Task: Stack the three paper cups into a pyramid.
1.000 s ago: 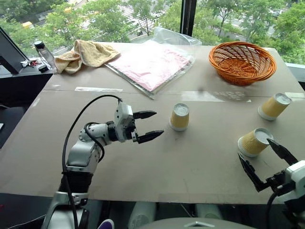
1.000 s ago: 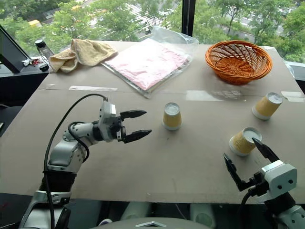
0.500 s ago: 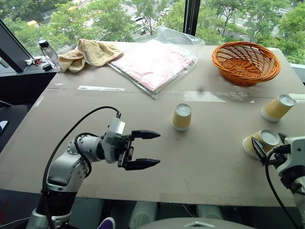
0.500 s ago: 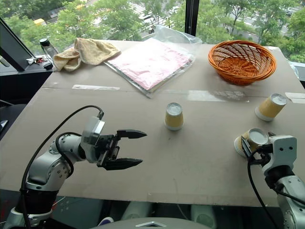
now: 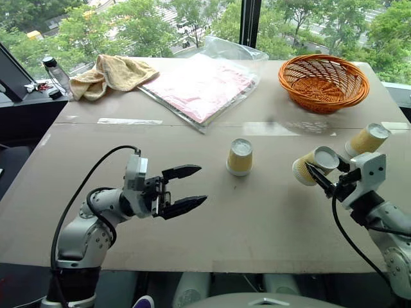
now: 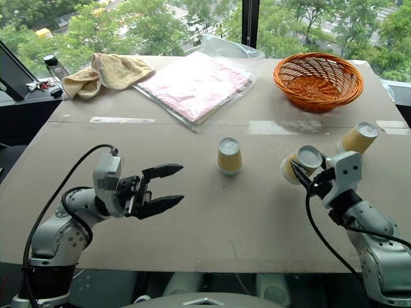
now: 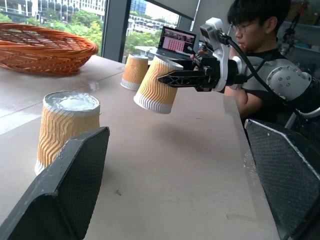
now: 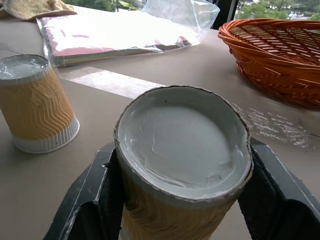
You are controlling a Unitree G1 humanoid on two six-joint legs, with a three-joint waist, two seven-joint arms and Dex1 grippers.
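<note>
The left tool [image 5: 185, 188] hangs spread and empty, just left of the middle cup [image 5: 240, 157], which stands upside down on the surface [image 5: 257, 218]. The right tool [image 5: 321, 181] pinches a tilted cup [image 5: 309, 166] aloft, its wall dented; squeezed harder, it could crumple or slip. The third cup [image 5: 367, 140] lies behind that tool.
</note>
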